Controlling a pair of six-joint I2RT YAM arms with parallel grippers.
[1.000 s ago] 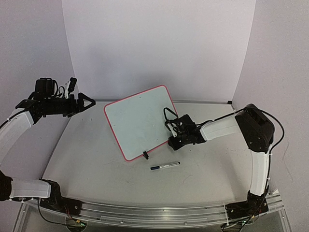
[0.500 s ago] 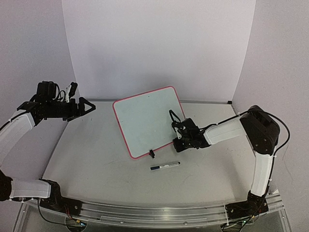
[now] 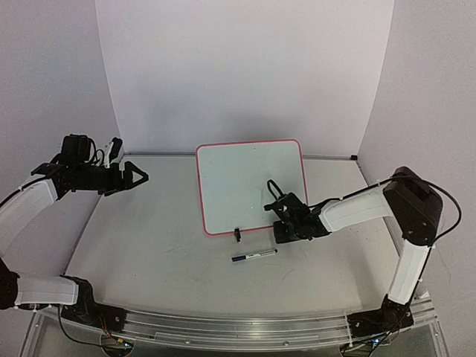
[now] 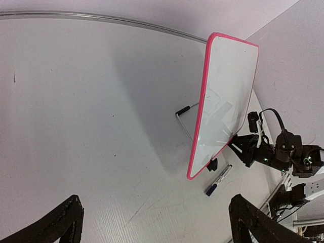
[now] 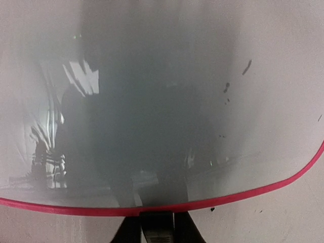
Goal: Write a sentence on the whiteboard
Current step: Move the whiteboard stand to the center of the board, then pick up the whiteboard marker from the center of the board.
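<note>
The whiteboard (image 3: 249, 186) stands propped on the table, pink-framed, with its face toward the arms. No sentence is in view on it; only faint dark specks mark its surface (image 5: 162, 101). My right gripper (image 3: 279, 222) sits at the board's lower right edge. Its fingers press on both sides of a black clip foot (image 5: 157, 225), shut on it. The other clip foot (image 3: 237, 235) rests on the table. A blue-capped marker (image 3: 253, 256) lies in front of the board. My left gripper (image 3: 137, 177) hovers open far to the left, holding nothing. It sees the board (image 4: 223, 101) at a slant.
A wire stand (image 4: 185, 119) props the board from behind. White walls close the table at the back and on both sides. A metal rail (image 3: 223, 327) runs along the near edge between the arm bases.
The whiteboard has turned clockwise and shifted right, now squarer to the arms, carried by my right gripper, which moved right and nearer. My left gripper drifted slightly right and nearer.
</note>
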